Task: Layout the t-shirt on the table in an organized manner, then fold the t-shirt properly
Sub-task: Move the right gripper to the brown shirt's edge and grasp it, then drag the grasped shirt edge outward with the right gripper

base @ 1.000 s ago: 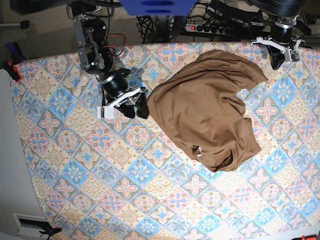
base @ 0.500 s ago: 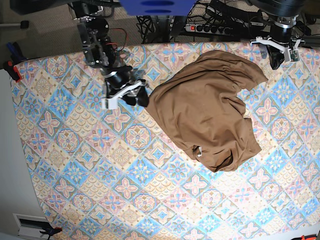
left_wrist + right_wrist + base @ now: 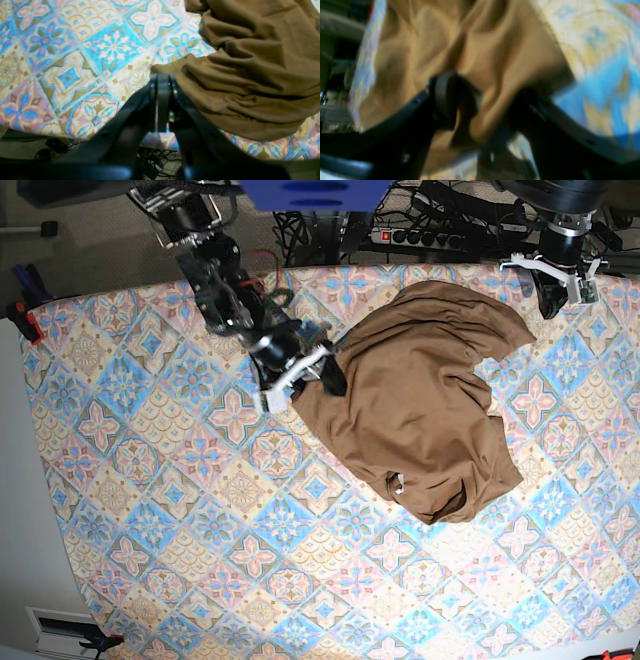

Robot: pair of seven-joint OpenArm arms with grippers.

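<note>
The table fills the base view, covered by a tile-pattern cloth of blue, pink and cream diamonds with floral medallions.

The t-shirt, tan-brown, lies crumpled and unfolded on the far half of the table, toward the side of the left arm. Its body is bunched in broad creases. A small white tag shows at the neck opening, on the near edge of the heap. One lobe of fabric reaches toward the far edge of the table.

The right gripper is at the shirt's edge on the side nearest that arm. In the right wrist view its jaws stand apart, with a fold of tan fabric bulging between them. That view is blurred, so whether the fingers actually press the cloth cannot be told with certainty.

The left gripper sits at the far edge of the table, just beside the shirt's far lobe. In the left wrist view its fingertips are pressed together with nothing between them, above a tan fold and the patterned cloth.
</note>
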